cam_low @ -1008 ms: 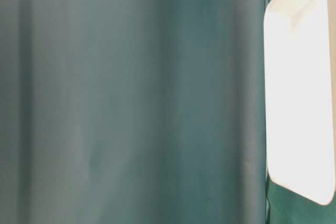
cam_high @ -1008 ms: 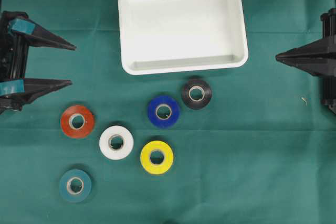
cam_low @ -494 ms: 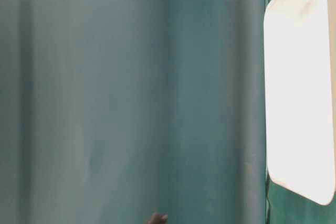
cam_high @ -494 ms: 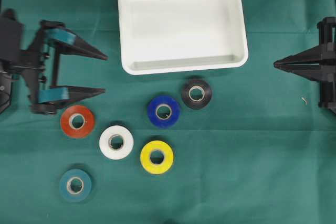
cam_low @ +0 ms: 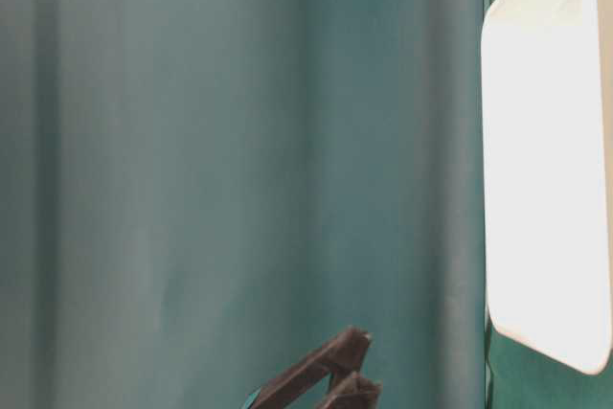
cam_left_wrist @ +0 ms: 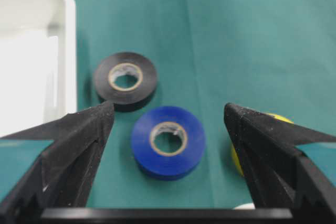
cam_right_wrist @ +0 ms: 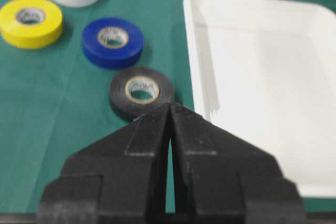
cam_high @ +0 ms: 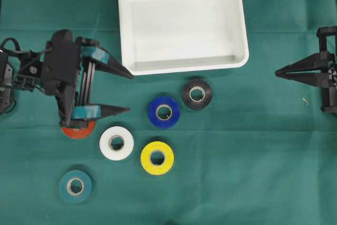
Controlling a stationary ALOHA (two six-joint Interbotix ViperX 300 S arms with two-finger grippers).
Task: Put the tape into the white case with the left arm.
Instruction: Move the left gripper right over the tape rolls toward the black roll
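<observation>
Blue tape (cam_high: 164, 111) just ahead of left end effector (cam_high: 129, 92), fingers spread wide, gripping nothing

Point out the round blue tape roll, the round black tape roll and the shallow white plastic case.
round blue tape roll (cam_left_wrist: 168, 141): left wrist view, on its top face.
round black tape roll (cam_high: 197, 94): overhead view, on its ring.
shallow white plastic case (cam_high: 184, 67): overhead view, on its near rim.

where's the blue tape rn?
Overhead view: the blue tape lies flat on the green cloth near the middle, below the white case, between the black tape and the yellow tape.
</observation>
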